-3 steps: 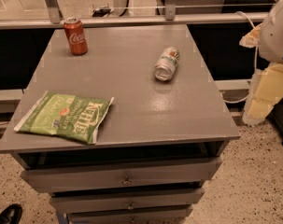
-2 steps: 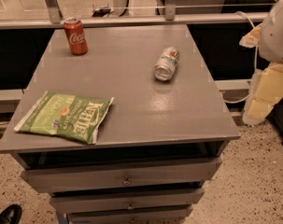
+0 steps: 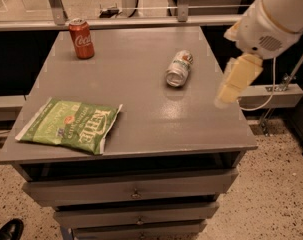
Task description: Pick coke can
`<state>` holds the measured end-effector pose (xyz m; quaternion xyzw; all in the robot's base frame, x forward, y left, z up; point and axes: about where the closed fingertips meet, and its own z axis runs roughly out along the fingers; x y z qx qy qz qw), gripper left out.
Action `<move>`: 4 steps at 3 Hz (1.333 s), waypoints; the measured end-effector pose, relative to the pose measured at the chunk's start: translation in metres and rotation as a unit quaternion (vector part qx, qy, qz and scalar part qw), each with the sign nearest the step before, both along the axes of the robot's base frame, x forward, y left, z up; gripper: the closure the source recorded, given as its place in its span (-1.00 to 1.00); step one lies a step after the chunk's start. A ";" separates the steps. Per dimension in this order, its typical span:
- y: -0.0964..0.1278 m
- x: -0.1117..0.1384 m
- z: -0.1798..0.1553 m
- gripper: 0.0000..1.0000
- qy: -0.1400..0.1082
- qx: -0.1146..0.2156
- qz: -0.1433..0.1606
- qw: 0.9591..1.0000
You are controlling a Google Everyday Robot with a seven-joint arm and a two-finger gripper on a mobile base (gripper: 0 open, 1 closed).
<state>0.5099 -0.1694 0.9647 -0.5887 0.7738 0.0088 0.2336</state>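
Observation:
The coke can [image 3: 81, 39], red with white script and a silver top, stands upright at the far left corner of the grey table [image 3: 136, 109]. My gripper [image 3: 231, 89], cream-coloured, hangs from the white arm over the table's right edge. It is far to the right of the coke can and nearer the front, and it holds nothing that I can see.
A silver-green-white can [image 3: 179, 69] lies on its side right of the table's middle, just left of the gripper. A green chip bag [image 3: 71, 125] lies flat at the front left. Drawers [image 3: 133, 193] sit under the tabletop. A black shoe [image 3: 8, 230] is on the floor at lower left.
The arm and gripper have moved left, from beside the table to over its right edge. The cans and the bag have not moved.

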 end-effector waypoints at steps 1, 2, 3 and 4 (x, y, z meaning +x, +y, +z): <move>0.041 0.054 -0.007 -1.00 -0.015 0.058 0.000 0.998; 0.084 0.104 -0.004 -1.00 -0.035 0.122 -0.004 0.992; 0.084 0.104 -0.004 -1.00 -0.035 0.122 -0.004 0.992; 0.102 0.122 -0.001 -1.00 -0.044 0.164 -0.004 0.985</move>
